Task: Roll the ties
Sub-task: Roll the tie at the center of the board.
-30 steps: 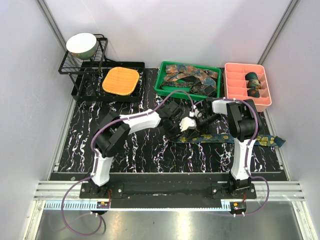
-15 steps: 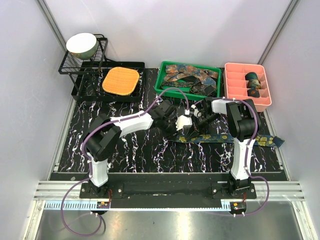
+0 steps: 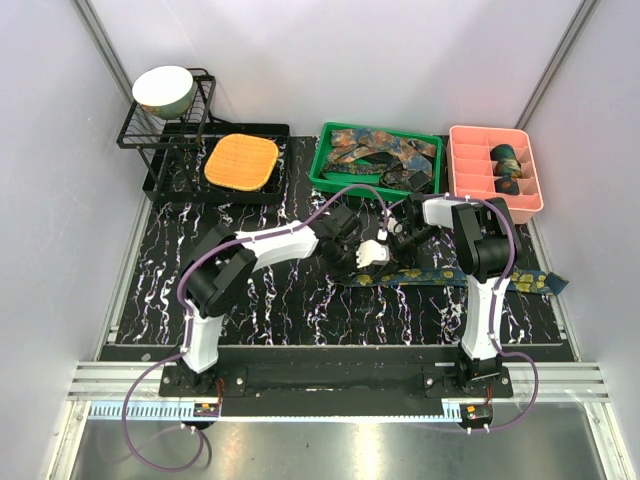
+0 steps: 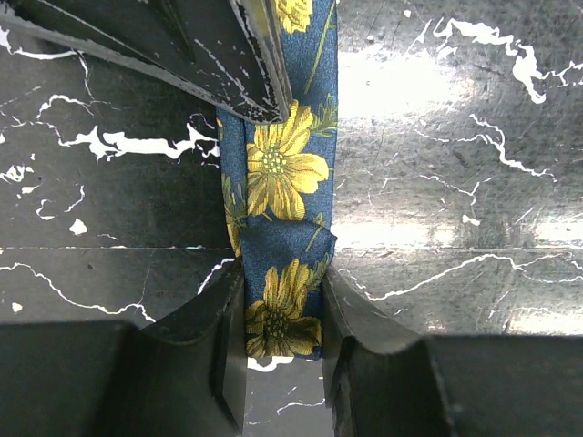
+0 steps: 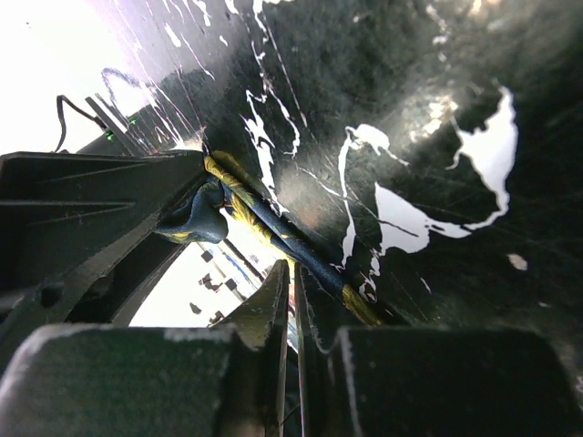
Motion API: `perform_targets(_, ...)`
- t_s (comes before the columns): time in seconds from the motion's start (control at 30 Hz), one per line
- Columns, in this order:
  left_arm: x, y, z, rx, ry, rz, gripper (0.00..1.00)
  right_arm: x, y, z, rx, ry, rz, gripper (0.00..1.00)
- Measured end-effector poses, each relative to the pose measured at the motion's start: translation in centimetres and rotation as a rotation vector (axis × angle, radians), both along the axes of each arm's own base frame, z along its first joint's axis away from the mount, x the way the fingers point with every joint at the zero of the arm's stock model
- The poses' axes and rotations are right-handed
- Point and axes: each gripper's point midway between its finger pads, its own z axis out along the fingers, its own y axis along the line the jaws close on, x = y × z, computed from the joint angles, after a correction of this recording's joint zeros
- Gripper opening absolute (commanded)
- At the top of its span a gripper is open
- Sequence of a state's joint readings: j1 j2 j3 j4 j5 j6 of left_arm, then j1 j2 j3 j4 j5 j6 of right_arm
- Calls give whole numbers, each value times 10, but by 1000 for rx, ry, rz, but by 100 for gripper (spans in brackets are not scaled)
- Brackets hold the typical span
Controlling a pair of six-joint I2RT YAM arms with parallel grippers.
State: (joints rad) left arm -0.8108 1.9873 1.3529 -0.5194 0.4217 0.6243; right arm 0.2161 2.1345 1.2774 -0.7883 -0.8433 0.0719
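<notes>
Ties come one at a time, and the tie (image 3: 450,276) in work lies stretched flat across the desk (image 3: 250,300), its far end running off to the right, well apart from the green bin (image 3: 318,165) of loose ones and the pink tray (image 3: 455,175) where finished coils (image 3: 505,157) sit.

The left fingers (image 4: 339,314) stand partly closed across the strip's width, with the near end caught between them. My left wrist view shows a small fold-over just ahead of the tips (the start of a roll, I judge, not a full turn yet). The right fingers (image 5: 271,305) are all but closed, resting on the fabric just beyond that fold.

So I read this as the opening turn of the roll. Next I would want the left wrist to wind the end over itself while the right side keeps the strip straight and feeds it in. The fabric is slack and slippery, so the coil could skew or spring open if the left grip loosens.
</notes>
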Motion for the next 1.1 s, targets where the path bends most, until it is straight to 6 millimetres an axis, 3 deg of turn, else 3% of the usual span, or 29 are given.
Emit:
perform_targets(0.13,0,0,-1,26,-3,-3,4,0,1,1,4,1,-1,18)
perform_targets(0.27,0,-1,-1,47,-3,-4,4,1,5,7,37,10,-11,38)
perform_targets(0.37,0,-1,-1,55,3,1,4,1,9,15,70,0,-29,42)
perform_targets(0.6,0,-1,-2,63,11,8,5,6,23,42,165,-55,-63,44)
perform_targets(0.87,-1,-2,-2,65,20,20,5,-3,39,32,214,-40,-83,52)
perform_targets(1.1,-1,-2,-2,65,25,28,6,-7,46,20,241,-58,-99,45)
